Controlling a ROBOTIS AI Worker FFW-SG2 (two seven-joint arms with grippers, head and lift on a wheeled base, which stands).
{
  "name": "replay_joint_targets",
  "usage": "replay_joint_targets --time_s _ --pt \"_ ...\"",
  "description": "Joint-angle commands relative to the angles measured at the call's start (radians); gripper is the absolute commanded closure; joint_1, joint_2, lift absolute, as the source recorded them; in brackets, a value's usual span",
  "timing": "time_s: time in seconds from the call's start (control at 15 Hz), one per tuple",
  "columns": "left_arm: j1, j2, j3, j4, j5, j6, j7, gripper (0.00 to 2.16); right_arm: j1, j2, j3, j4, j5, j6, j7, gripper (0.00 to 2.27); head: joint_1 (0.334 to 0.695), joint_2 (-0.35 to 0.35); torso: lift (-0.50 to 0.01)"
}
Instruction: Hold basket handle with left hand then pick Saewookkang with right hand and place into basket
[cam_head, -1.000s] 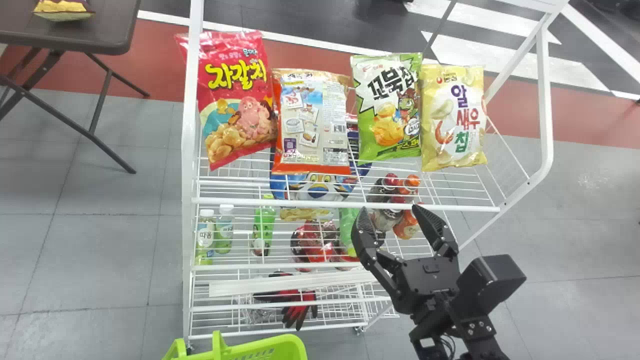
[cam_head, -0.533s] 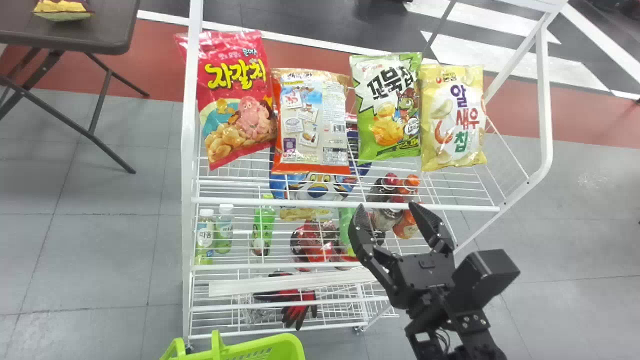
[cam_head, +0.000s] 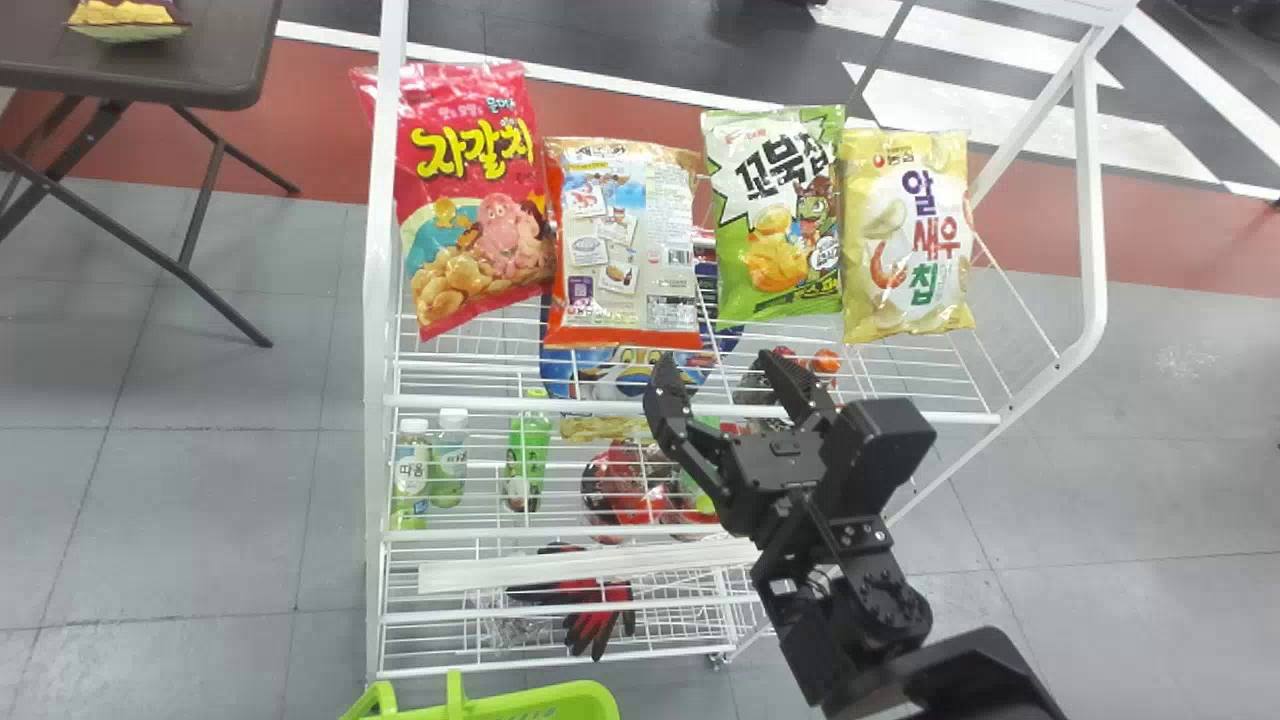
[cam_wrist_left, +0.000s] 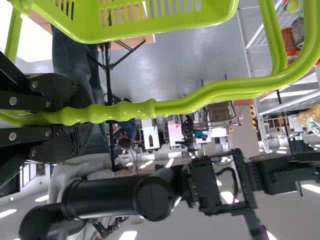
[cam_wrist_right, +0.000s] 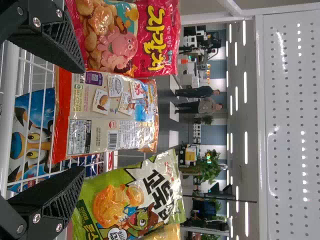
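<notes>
In the head view my right gripper (cam_head: 728, 385) stands open over the rack's front rail, just below the Saewookkang bag (cam_head: 625, 245), which is beige and orange, back side facing out. In the right wrist view the bag (cam_wrist_right: 107, 112) lies beyond and between the spread fingers of my right gripper (cam_wrist_right: 77, 120), not touched. The green basket (cam_head: 540, 700) shows at the head view's bottom edge. My left gripper (cam_wrist_left: 82, 117) is shut on the basket's green handle (cam_wrist_left: 175, 106) in the left wrist view.
A red bag (cam_head: 475, 200) stands left of the Saewookkang; a green bag (cam_head: 775, 215) and a yellow bag (cam_head: 905, 235) stand to its right. The white wire rack (cam_head: 700, 408) holds bottles on lower shelves. A dark table (cam_head: 200, 60) is at the far left.
My right gripper has moved left and upward in the head view, toward the Saewookkang bag, with its fingers still spread. The basket has shifted slightly at the bottom edge.
</notes>
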Motion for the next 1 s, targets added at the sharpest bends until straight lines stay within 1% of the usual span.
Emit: replay_joint_targets --time_s 0.0,0.13,0.27,0.73,0.8,0.87,0.93 --pt "-0.023 0.015 -0.027 0.017 -0.001 0.003 0.004 1.96 -0.086 0.009 0.003 0.033 0.015 0.124 0.000 0.13 0.695 -0.350 -0.019" --pt "-0.020 0.017 -0.026 0.017 0.000 0.003 0.004 1.96 -0.184 0.009 0.024 0.099 0.013 0.176 0.000 0.13 0.695 -0.350 -0.019" --pt "-0.017 0.017 -0.026 0.019 -0.001 -0.003 0.004 1.96 -0.253 0.009 0.035 0.151 0.007 0.179 0.001 0.13 0.695 -0.350 -0.019" --pt "-0.006 0.017 -0.029 0.026 -0.006 -0.040 0.007 1.96 -0.464 0.013 0.081 0.366 -0.008 0.173 0.003 0.13 0.695 -0.350 -0.019" --pt "-0.003 0.017 -0.029 0.025 -0.006 -0.049 0.007 1.96 -0.494 0.013 0.085 0.398 -0.016 0.167 0.006 0.13 0.695 -0.350 -0.019" --pt "-0.001 0.018 -0.029 0.025 -0.006 -0.055 0.005 1.96 -0.518 0.015 0.087 0.427 -0.022 0.167 0.027 0.13 0.695 -0.350 -0.019" --pt "0.000 0.018 -0.027 0.026 -0.006 -0.058 0.005 1.96 -0.538 0.015 0.093 0.450 -0.022 0.167 0.027 0.13 0.695 -0.350 -0.019"
